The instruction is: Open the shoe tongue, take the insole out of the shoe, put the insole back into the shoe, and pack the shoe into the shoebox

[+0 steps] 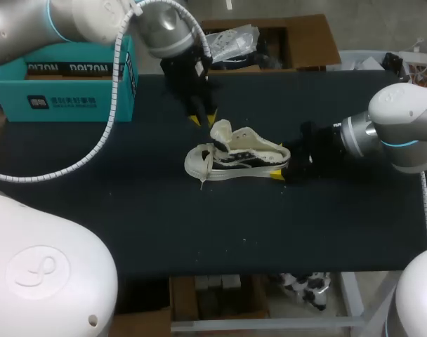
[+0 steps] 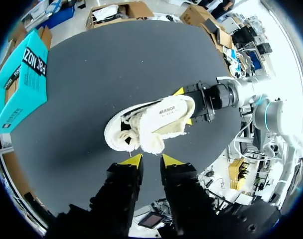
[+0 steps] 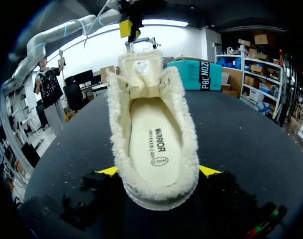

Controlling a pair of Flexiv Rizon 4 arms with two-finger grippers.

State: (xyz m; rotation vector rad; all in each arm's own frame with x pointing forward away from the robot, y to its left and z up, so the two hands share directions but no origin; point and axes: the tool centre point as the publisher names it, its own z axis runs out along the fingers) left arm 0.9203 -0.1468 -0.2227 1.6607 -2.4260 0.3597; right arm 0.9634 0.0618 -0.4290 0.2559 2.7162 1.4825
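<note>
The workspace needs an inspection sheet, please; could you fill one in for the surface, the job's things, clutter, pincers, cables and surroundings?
Surface: dark table, a few small white specks on it.
Job's things: shoe standing on its sole mid-table, tongue raised, insole lying inside; teal shoebox at the far left corner.
Clutter: only the small white specks.
Pincers: left pincer open only a little and closing, just short of the tongue, holding nothing; right pincer shut on the shoe at the heel, one finger on each side.
Cables: white coiled cable hangs from the left arm over the table's left part, clear of the shoe.
Surroundings: nothing seen reaching over the table.
</note>
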